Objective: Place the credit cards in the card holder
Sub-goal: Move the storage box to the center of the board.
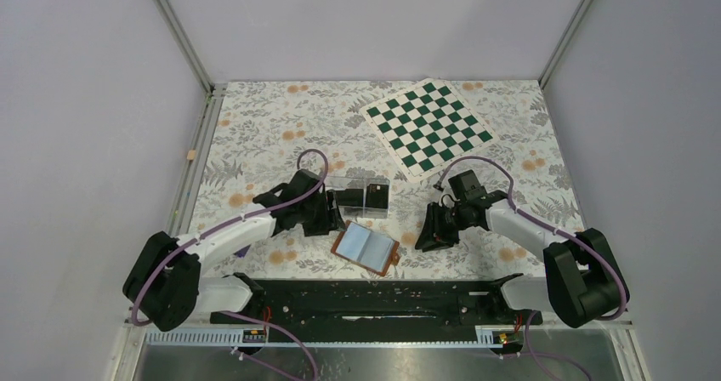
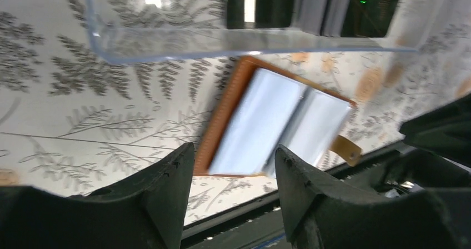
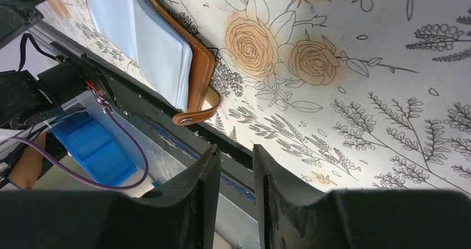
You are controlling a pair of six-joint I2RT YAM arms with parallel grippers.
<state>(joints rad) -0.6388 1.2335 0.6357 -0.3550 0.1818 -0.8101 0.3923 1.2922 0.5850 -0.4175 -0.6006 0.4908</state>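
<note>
Near the holder (image 1: 366, 247), left gripper (image 2: 233, 152) gapes, right gripper (image 3: 235, 149) barely, both empty; cards (image 1: 375, 196) look thin, slick: pinch edges.

The card holder (image 1: 366, 247) lies open on the worktop (image 1: 281, 126), near and central. Just behind it stands a box (image 1: 344, 185) with the credit cards (image 1: 374, 197) inside (toward its right end). The left gripper (image 1: 333, 219) sits just left of the holder and the right gripper (image 1: 432, 238) near its right. A chessboard (image 1: 428, 128) lies at the far right.
</note>
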